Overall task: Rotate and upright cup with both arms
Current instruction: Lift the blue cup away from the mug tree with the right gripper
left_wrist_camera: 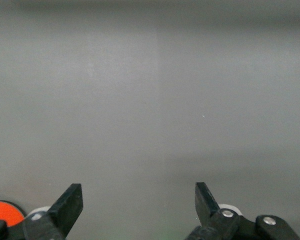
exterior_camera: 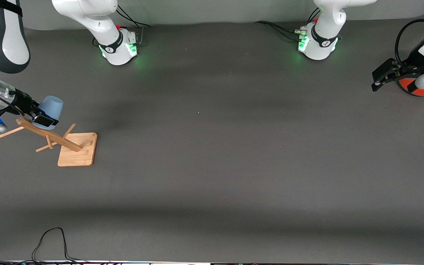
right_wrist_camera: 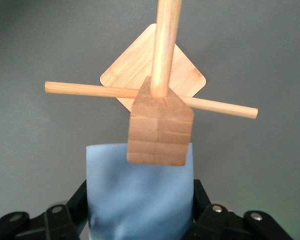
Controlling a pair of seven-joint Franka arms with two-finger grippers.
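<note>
- The right gripper (exterior_camera: 43, 117) is up in the air at the right arm's end of the counter (exterior_camera: 212, 165), over the top of a wooden rack (exterior_camera: 64, 143), its fingers (right_wrist_camera: 75, 210) closed on the cup (exterior_camera: 50, 111).
- The cup is pale blue and plain, with no handle — it sits clamped between the 2 fingers, 1 pressed to each side of its wall, and is clear of the counter.
- In the front view the cup is tilted, with its open mouth turned down toward the rack.
- In the right wrist view the cup (right_wrist_camera: 140, 200) fills the gap between the fingers, and the blocky top end of the rack's post (right_wrist_camera: 160, 127) lies just past the fingertips, overlapping the cup's outer edge; I cannot tell whether the 2 touch.
- The rack has a square bamboo base (right_wrist_camera: 155, 65) resting on the counter, a post and thin cross pegs (right_wrist_camera: 90, 90) sticking out to both sides.
- The left gripper (exterior_camera: 385, 77) waits at the left arm's end of the counter, its fingers (left_wrist_camera: 67, 207) spread wide with nothing between them — only bare grey counter shows past the fingertips.
- An orange container (exterior_camera: 416, 87) sits right beside the left gripper, partly hidden by that arm; in the left wrist view a bit of it (left_wrist_camera: 5, 212) shows at the outer side of 1 finger.
</note>
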